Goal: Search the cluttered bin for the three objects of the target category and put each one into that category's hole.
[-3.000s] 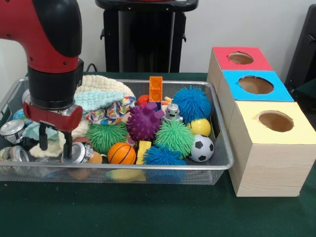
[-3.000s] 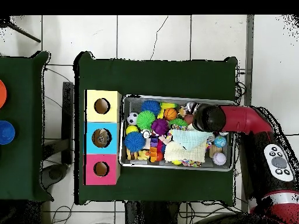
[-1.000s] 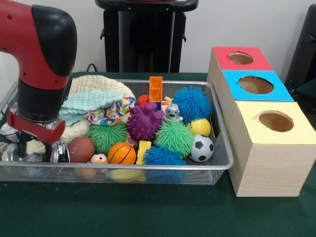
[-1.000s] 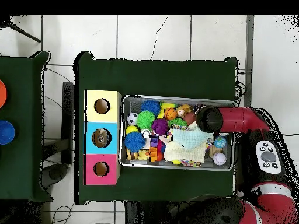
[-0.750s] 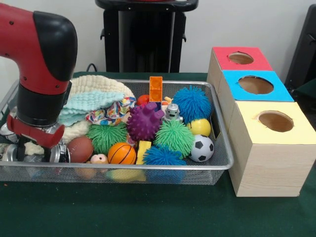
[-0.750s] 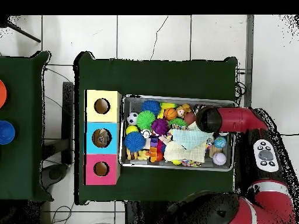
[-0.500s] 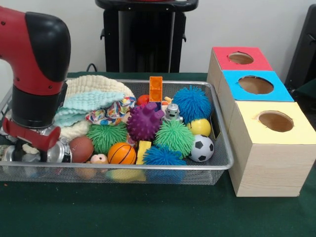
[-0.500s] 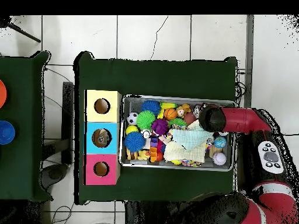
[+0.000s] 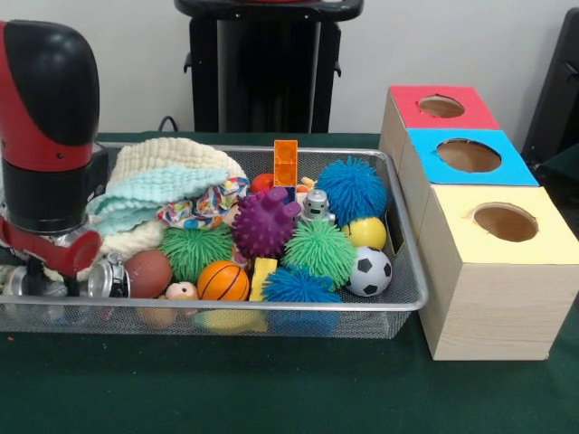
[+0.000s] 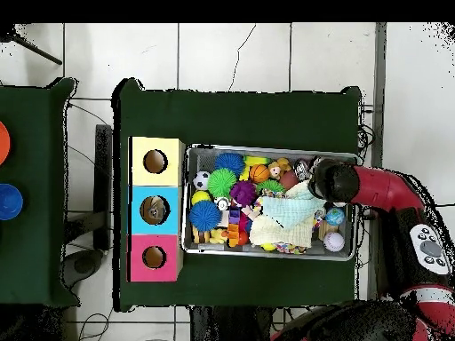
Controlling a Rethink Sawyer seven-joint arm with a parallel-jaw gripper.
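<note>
My gripper [image 9: 54, 274] is low in the left front corner of the wire bin [image 9: 271, 307]. It stands open, with its fingers among the clutter and nothing clearly held. One silver tin [image 9: 105, 277] lies just right of it and another [image 9: 16, 282] just left. Beside them are a brown football [image 9: 147, 271] and a small basketball [image 9: 223, 281]. In the overhead view the arm's end [image 10: 324, 182] hides the gripper at the bin's right end. The red [image 9: 470, 116], blue [image 9: 511, 167] and yellow [image 9: 488, 298] boxes each have a round hole.
A purple spiky ball [image 9: 264, 223], green [image 9: 322, 250] and blue [image 9: 353, 188] fuzzy balls, an orange block [image 9: 286, 163] and a toy robot [image 9: 315, 205] fill the bin's middle. Folded cloths [image 9: 172, 176] are heaped at the back left. The black pedestal [image 9: 262, 72] stands behind.
The arm has slid left along the bin's front, from the middle-left into the corner. The silver tin was shoved left, and the brown football came into sight.
</note>
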